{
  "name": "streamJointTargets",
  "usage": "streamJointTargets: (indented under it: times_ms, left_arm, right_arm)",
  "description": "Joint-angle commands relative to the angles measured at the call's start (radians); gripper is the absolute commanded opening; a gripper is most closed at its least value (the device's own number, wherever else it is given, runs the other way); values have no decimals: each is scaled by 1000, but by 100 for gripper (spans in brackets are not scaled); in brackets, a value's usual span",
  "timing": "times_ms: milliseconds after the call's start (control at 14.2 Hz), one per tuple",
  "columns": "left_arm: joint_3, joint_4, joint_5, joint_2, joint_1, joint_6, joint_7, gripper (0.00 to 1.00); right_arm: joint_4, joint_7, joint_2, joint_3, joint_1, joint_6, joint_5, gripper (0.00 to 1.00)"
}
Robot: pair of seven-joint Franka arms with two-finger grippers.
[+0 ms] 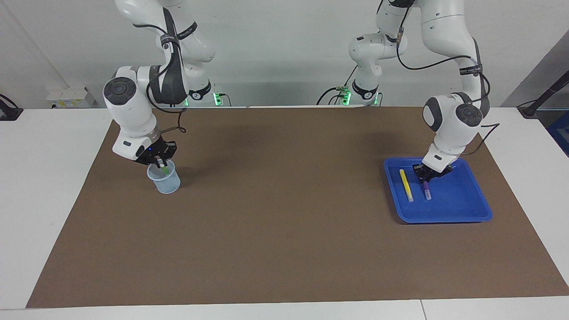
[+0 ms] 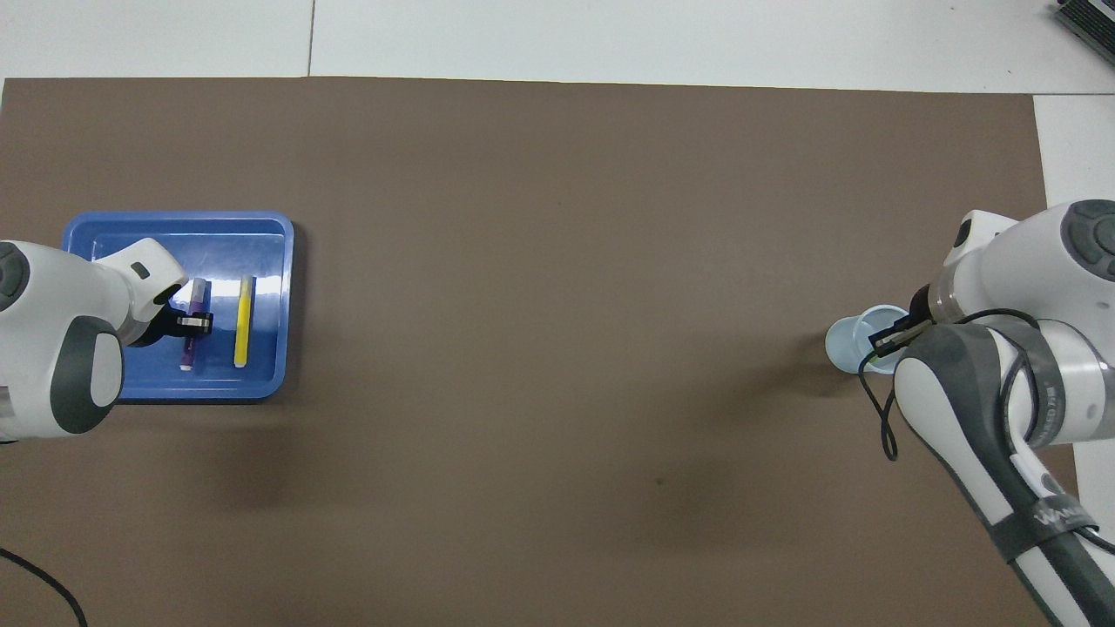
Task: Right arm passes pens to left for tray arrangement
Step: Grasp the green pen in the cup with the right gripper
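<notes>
The blue tray (image 1: 444,218) (image 2: 174,218) lies at the left arm's end of the table. In it the yellow pen (image 1: 406,185) (image 2: 244,320) lies flat. The purple pen (image 1: 426,192) (image 2: 186,355) lies parallel beside it, low on the tray floor. My left gripper (image 1: 424,179) (image 2: 195,322) sits over the purple pen's middle. At the right arm's end, the green pen (image 1: 165,169) stands in a pale-blue cup (image 1: 165,183) (image 2: 847,335). My right gripper (image 1: 162,164) (image 2: 884,342) is at the cup's mouth, shut on the pen's top end.
A brown mat (image 1: 284,222) covers the table between the cup and the tray. White table surface borders the mat on three sides. Cables hang from both arms near their wrists.
</notes>
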Motion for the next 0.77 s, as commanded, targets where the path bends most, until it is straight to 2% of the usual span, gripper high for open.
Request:
streamJointTargets:
  times_ms: [0, 281, 563, 703]
  left_arm:
    - [-6, -6, 32, 19, 10, 33, 42, 100]
    - [-9, 22, 31, 21, 10, -15, 50, 100]
    - [-10, 91, 2, 21, -5, -128, 26, 100]
    - [-10, 133, -93, 13, -5, -194, 18, 100]
  right_arm:
    - [82, -25, -17, 16, -7, -111, -20, 0]
    - [259, -19, -14, 45, 51, -254, 35, 0]
    - [320, 102, -14, 46, 130, -228, 127, 0]
    - [345, 165, -8, 45, 156, -196, 159, 0]
